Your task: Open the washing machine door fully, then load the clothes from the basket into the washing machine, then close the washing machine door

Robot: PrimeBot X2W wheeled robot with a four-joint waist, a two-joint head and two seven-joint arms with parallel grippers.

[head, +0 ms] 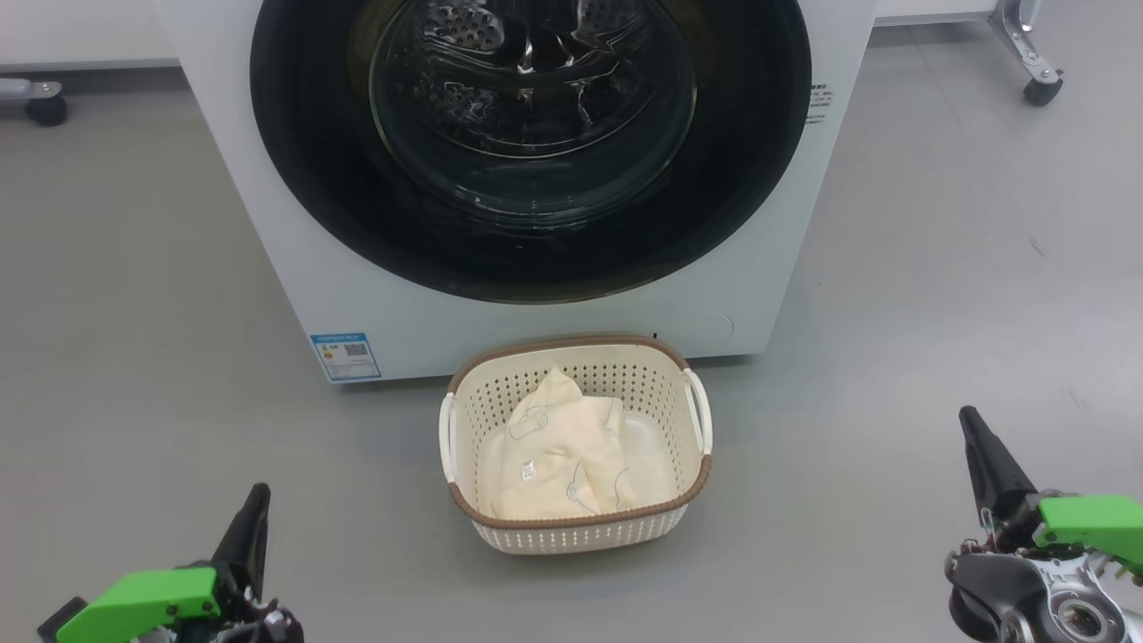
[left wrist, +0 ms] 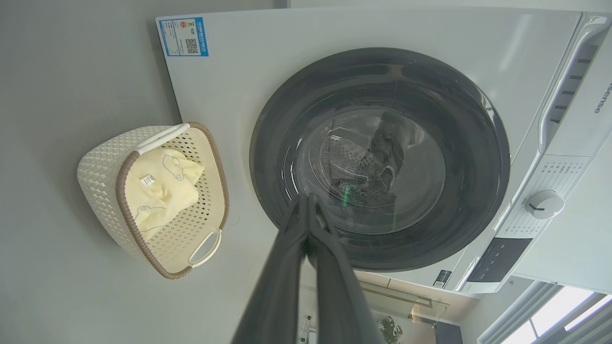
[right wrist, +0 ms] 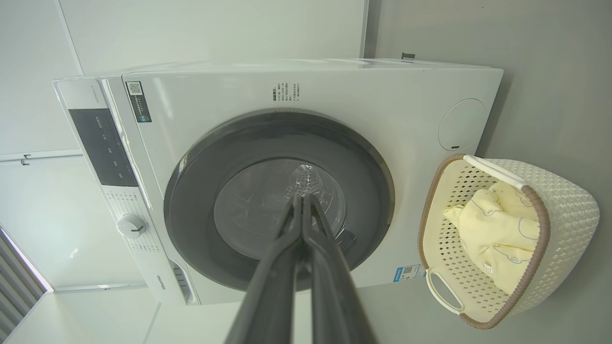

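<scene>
Washing machine (head: 295, 295): white front-loader on grey floor (head: 134, 357), blue label (head: 345, 355) at lower front corner.
Washing machine door (head: 295, 179): black rim, glass bowl, shut against the front.
Basket (head: 571, 536): cream, on floor just before the machine.
Clothes (head: 563, 446): pale yellow, heaped inside basket.
Left fingers (head: 250, 527): pressed together, empty, well apart from basket.
Right fingers (head: 987, 460): together, empty, well apart from basket.

A black caster (head: 45, 109) and a wheeled metal leg (head: 1029, 54) stand on the grey floor (head: 938, 268).
</scene>
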